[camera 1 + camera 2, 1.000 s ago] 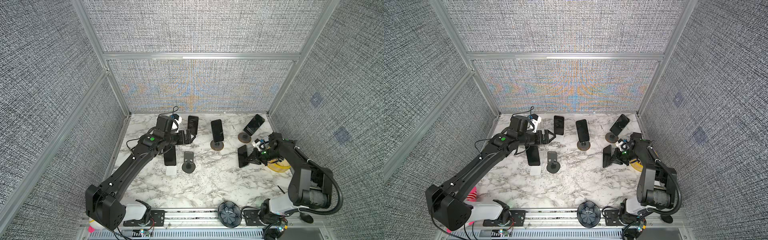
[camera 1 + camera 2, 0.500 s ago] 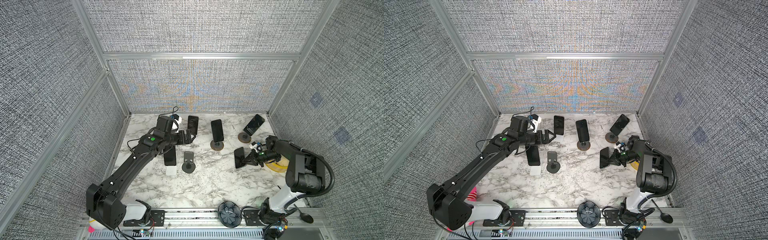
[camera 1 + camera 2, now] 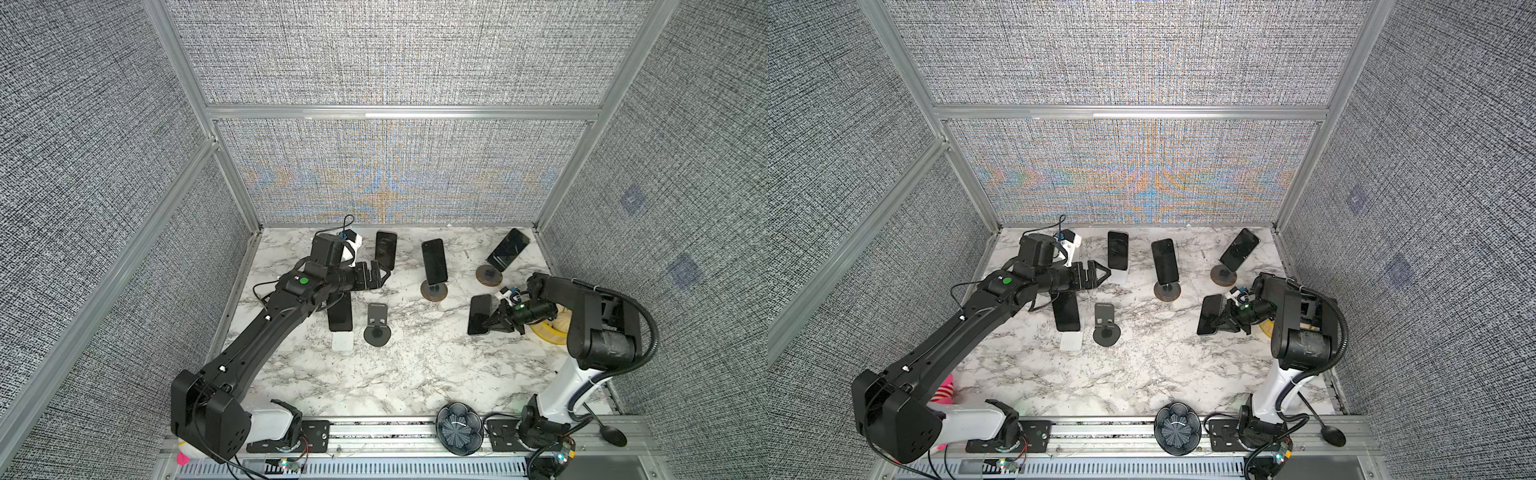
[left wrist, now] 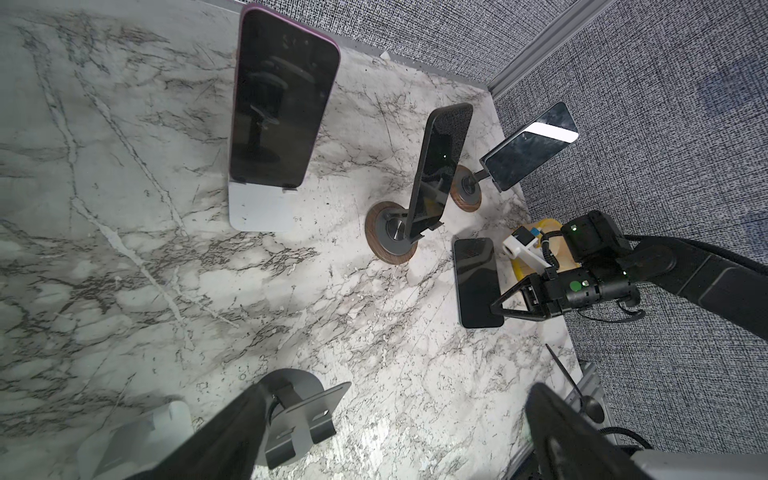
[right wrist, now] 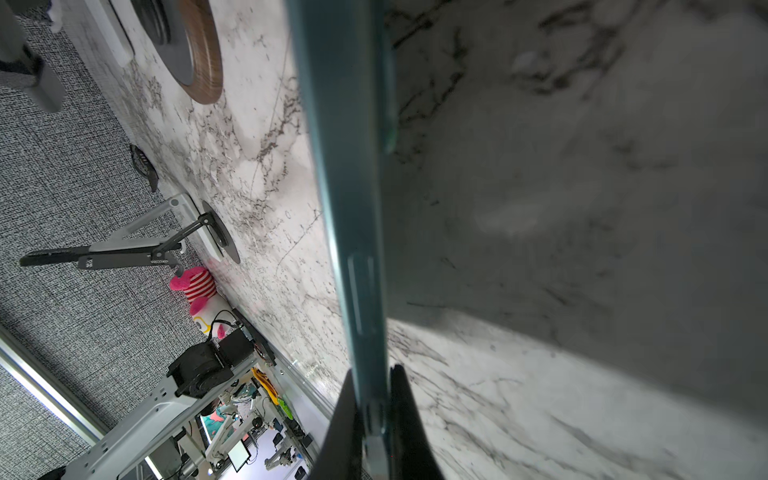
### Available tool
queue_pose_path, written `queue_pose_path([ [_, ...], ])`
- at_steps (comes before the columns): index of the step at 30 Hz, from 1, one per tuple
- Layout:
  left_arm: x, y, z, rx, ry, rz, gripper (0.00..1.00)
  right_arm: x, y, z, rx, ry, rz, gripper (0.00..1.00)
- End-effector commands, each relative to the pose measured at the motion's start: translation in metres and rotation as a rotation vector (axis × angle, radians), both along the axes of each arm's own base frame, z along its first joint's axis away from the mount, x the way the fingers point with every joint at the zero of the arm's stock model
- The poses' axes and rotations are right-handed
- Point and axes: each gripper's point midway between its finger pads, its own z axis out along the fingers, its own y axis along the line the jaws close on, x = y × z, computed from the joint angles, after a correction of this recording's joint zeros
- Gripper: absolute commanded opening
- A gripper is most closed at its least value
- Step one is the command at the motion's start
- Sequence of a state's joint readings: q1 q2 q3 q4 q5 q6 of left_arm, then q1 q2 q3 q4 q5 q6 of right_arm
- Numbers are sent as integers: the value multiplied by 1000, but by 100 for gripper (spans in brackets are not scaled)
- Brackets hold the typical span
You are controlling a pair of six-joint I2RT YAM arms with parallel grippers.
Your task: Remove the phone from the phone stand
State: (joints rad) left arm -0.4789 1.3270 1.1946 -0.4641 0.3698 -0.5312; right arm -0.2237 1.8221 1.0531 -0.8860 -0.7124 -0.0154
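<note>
Phone is held by one long edge in the right gripper, jaws clamped on it; its edge is seen pinched between them in the right wrist view. Over the last second it has been shifted slightly toward the table centre, away from the yellow bowl under the right arm. It is now clear of that bowl, screen up, low over the marble table; contact with the table cannot be told. Removal is judged essentially done, with only set-down and release left. Left gripper is kept spread wide, unmoved, empty, beside the back-row phone.
</note>
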Motion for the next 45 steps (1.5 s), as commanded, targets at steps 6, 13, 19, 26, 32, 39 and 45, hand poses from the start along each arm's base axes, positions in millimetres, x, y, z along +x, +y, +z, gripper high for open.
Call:
queue_pose_path([
  [6,3,-3,6,-27,-24,-5,98,-13,-23,-19,-161,109,5,19],
  [13,3,-1,5,-19,-25,0,98,-12,-26,-20,-176,112,12,21],
  [19,3,-1,4,-18,-25,0,98,-11,-30,-18,-203,117,12,40],
  [26,3,0,1,-10,-21,0,98,-8,-35,-6,-319,72,-7,68],
  [32,4,22,-4,77,-24,84,98,0,-36,16,-552,18,-81,95],
  [39,-10,65,-3,228,-81,198,98,7,-34,20,-720,-5,-157,99],
  [45,-26,105,2,362,-105,291,99,17,-24,5,-728,-8,-151,99],
])
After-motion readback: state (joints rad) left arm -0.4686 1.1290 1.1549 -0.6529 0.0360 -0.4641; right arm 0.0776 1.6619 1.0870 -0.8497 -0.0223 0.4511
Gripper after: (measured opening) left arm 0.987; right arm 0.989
